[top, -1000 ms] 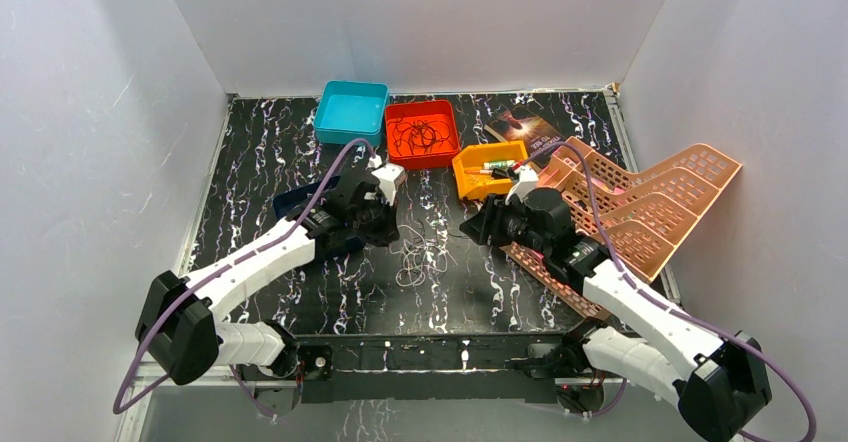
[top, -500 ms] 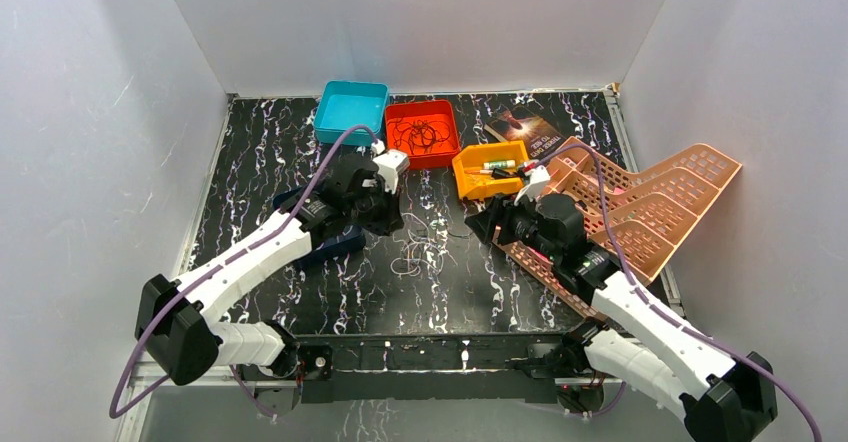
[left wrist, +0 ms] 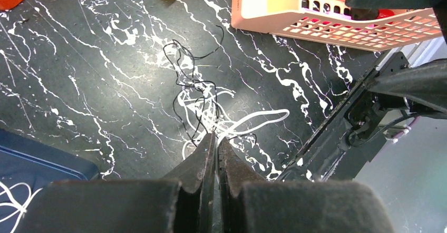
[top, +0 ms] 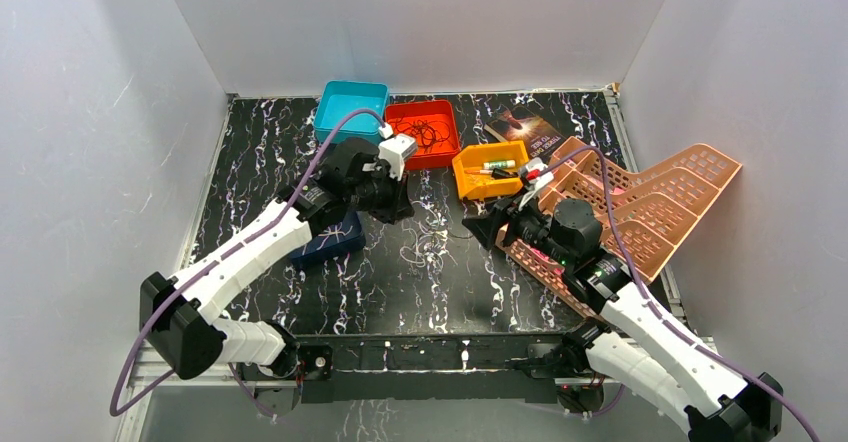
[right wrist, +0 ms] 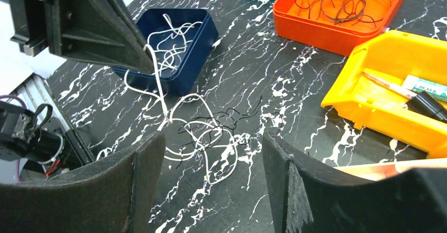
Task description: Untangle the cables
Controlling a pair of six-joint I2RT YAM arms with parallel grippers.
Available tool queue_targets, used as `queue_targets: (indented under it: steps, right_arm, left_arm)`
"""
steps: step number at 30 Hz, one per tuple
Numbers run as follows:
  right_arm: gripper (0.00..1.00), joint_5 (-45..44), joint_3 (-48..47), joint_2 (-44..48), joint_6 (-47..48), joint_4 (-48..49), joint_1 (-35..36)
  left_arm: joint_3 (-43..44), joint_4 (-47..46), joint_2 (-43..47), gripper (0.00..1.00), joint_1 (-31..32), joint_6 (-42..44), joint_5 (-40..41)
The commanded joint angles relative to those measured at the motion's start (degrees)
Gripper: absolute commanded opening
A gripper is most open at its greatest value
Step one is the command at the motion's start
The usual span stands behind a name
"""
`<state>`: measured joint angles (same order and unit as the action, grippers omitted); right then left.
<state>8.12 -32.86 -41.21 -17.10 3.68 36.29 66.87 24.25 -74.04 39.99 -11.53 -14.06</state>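
A tangle of thin white and black cables point(top: 420, 244) point(left wrist: 203, 98) point(right wrist: 205, 130) lies on the black marbled table between the two arms. My left gripper point(top: 401, 209) point(left wrist: 216, 138) is shut on one white cable point(right wrist: 158, 90), which rises loosely from the tangle to its tips. My right gripper point(top: 479, 228) point(right wrist: 213, 137) hangs open just right of the tangle, nothing between its fingers. More white cables point(right wrist: 171, 46) lie in the navy bin point(top: 330, 246) point(right wrist: 194, 69). Black cables point(top: 418, 136) point(right wrist: 337, 1) lie in the red bin point(top: 392, 148) point(right wrist: 327, 37).
A teal bin point(top: 352, 112) stands at the back beside the red one. A yellow bin point(top: 478, 186) point(right wrist: 379, 112) holds pens and small items. A peach plastic rack point(top: 655, 202) point(left wrist: 327, 19) lies on the right under my right arm, a book point(top: 522, 125) behind it.
My left gripper has moved back toward the red bin, drawing the white cable with it and uncovering the navy bin. My right gripper's jaws have spread wider.
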Motion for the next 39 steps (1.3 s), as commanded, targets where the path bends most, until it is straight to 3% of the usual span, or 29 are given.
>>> queue_targets:
  steps: [1, 7, 21, 32, 39]
  right_arm:
    - [0.76, 6.4, -1.4, 0.4, 5.1, 4.4, 0.0]
    - [0.81, 12.5, -2.3, -1.0, 8.9, 6.1, -0.1]
    - [0.91, 13.2, -5.4, -8.3, 15.9, 9.9, 0.0]
    - [0.88, 16.8, -6.6, -19.7, 15.3, 20.5, 0.0]
    - [0.79, 17.5, -6.5, -27.8, 11.3, 23.3, -0.1]
  left_arm:
    - [2.9, 1.9, -0.3, 0.0, 0.4, 0.9, -3.3]
    - [3.6, 2.2, -0.1, 0.0, 0.3, 1.0, -3.3]
    - [8.6, 4.5, -2.0, 0.0, 0.3, 2.5, -4.7]
    - [13.9, 7.2, -3.6, 0.0, 0.4, 3.7, -7.6]
    - [18.4, 8.3, -4.0, 0.0, 0.4, 3.9, -8.3]
